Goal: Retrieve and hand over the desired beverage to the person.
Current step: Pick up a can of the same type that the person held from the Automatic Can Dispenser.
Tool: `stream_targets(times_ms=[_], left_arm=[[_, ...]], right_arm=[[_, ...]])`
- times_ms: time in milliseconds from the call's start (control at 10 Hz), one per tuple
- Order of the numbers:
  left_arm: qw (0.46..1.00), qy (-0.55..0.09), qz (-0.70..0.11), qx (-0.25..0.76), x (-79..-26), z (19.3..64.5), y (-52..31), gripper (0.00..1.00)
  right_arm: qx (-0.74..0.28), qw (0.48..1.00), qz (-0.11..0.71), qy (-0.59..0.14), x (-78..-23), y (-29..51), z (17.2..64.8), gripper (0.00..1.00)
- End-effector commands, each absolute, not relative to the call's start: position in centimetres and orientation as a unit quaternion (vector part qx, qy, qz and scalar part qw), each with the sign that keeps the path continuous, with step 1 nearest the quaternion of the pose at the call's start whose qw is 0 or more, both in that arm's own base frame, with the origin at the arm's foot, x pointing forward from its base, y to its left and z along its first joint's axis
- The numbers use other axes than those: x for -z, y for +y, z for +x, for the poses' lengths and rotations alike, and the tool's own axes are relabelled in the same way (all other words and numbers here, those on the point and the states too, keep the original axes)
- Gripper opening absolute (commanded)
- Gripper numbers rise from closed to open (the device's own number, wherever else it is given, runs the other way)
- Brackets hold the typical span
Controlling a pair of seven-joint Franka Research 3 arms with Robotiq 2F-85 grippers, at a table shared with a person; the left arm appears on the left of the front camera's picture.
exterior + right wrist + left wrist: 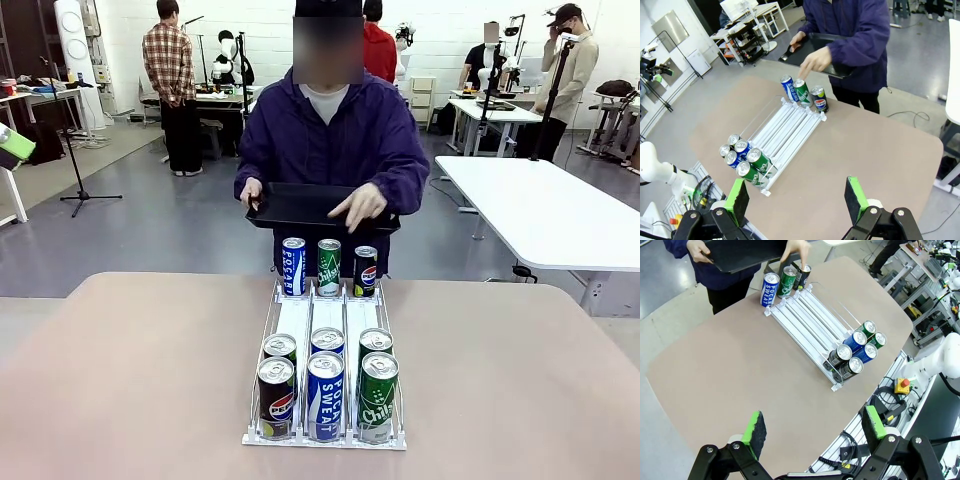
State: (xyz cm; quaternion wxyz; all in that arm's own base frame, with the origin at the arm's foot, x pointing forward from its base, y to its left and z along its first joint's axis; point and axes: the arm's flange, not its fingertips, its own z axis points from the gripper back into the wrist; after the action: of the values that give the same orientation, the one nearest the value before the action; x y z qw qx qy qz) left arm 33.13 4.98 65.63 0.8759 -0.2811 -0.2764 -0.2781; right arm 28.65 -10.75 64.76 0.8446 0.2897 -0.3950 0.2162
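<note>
Front view: the person [330, 140] holds a black tray [295, 205] at the far end of a rack [295, 320] of drink cans [325, 395]. The left gripper [814, 425] and right gripper [797, 196] gape wide, gripping nothing.

We read "POCARI SWEAT" down the near blue can [325, 397] and "POCARI" on the far blue can [293, 267]. The near green can [377, 398] and the far green can [328, 267] carry white script starting "Chil". The near black can [276, 398] and the far black can [366, 271] show the Pepsi globe.
</note>
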Motion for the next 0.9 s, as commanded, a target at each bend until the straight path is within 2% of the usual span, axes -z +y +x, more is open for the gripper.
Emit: stream_targets(times_ms=[0, 500, 800], left_arm=[[0.873, -0.277, -0.282, 0.284, -65.8, 33.0, 5.2, 1.00], [0.873, -0.277, -0.282, 0.284, -65.8, 33.0, 5.2, 1.00], [0.873, -0.277, -0.282, 0.284, -65.8, 33.0, 5.2, 1.00]], right_arm=[[-0.221, 0.837, 0.299, -0.402, -64.6, -10.5, 28.8, 1.00], [-0.216, 0.845, 0.290, -0.395, -64.8, -10.8, 28.6, 1.00], [-0.314, 0.883, 0.213, -0.277, -65.1, 1.0, 29.7, 1.00]])
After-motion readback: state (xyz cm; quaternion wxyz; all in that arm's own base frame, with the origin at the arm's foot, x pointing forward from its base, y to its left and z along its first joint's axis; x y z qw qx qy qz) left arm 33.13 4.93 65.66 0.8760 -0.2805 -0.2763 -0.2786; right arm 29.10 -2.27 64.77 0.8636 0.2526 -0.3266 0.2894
